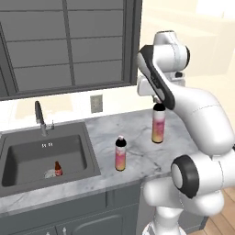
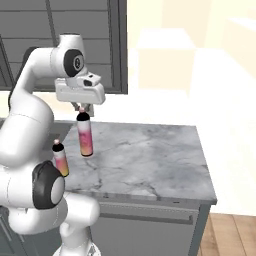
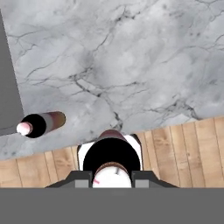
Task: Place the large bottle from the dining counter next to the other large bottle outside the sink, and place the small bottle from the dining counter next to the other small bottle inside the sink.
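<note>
My two-finger gripper (image 2: pixel 82 108) is directly above the dark cap of the tall pink bottle with a yellow-orange base (image 1: pixel 158 125), which hangs upright in the air above the grey-white marble worktop (image 1: pixel 137 147), to the right of the grey metal sink (image 1: pixel 43 158). In the hand view the small white-pink tip above the dark cap sits between my two finger tips, and they seem to be closed on it, though the contact itself is hard to see. A second tall pink and orange bottle (image 1: pixel 120 154) stands upright on the same worktop, nearer to the sink than the one under my gripper, just beside the basin's right rim. The two tall bottles are near each other but apart. Inside the sink, close to its front wall, a small dark-brown bottle with a red label (image 1: pixel 58 168) stands upright. The dark curved faucet (image 1: pixel 40 117) rises behind the basin.
</note>
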